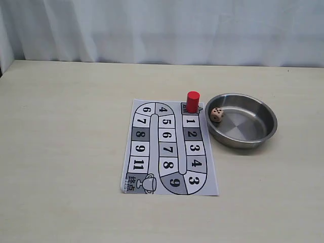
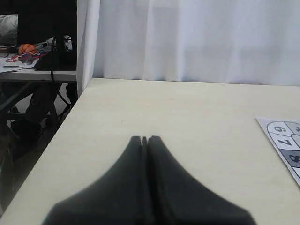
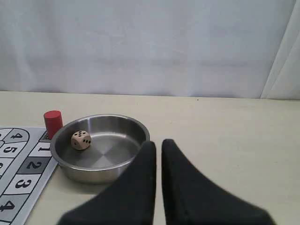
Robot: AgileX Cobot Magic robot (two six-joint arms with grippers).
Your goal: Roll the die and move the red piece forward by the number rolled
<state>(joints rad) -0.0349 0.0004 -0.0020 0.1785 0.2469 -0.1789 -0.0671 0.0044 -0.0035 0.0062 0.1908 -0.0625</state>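
The red piece [image 1: 192, 100] stands upright on the start square of the paper game board [image 1: 172, 152], just above square 1. The die [image 1: 217, 115] lies inside the steel bowl [image 1: 253, 142], against its left wall. Neither gripper shows in the exterior view. In the right wrist view, the right gripper [image 3: 158, 143] hovers near the bowl's rim [image 3: 93, 171], its black fingers almost together with only a thin slit and nothing between them; the die [image 3: 80, 139] and red piece [image 3: 53, 123] lie beyond it. The left gripper [image 2: 145, 138] is shut and empty over bare table.
The bowl sits right of the board, almost touching it. A corner of the board [image 2: 283, 140] shows in the left wrist view. The table's left edge [image 2: 61, 140] drops off near the left gripper, with clutter beyond. A white curtain [image 1: 162, 30] backs the table.
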